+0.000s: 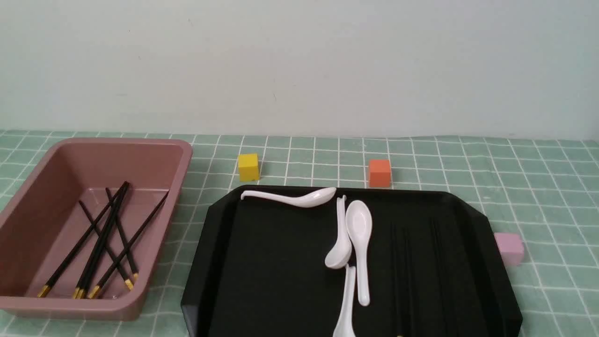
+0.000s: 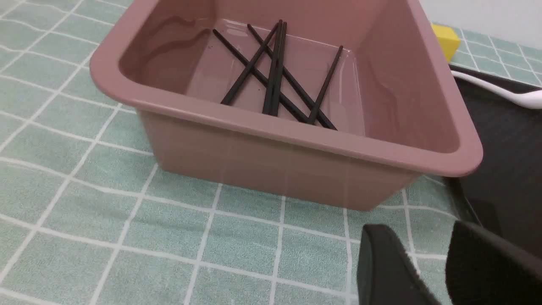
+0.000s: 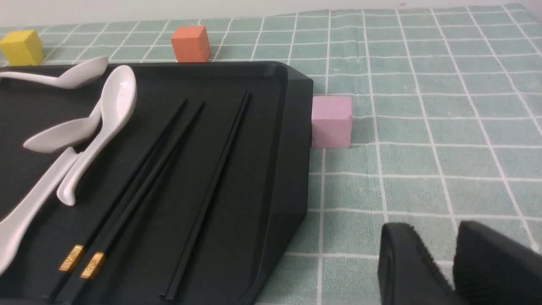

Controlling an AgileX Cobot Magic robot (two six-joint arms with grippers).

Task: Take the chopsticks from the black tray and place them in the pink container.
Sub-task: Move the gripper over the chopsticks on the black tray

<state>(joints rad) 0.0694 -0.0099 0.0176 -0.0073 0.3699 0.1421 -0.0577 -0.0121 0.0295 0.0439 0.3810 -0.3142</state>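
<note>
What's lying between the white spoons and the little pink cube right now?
Black chopsticks lie on the black tray between the spoons and the pink cube, then the tray's raised rim. The right wrist view shows it best.

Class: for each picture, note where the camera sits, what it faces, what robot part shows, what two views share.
Front: between arms, facing the wall across black tray and pink container; no robot part.
Left wrist: left arm, facing pink container; left pincer shows.
Right wrist: right arm, facing black tray's chopsticks; right pincer shows.
Shared: wrists both see yellow cube.
</note>
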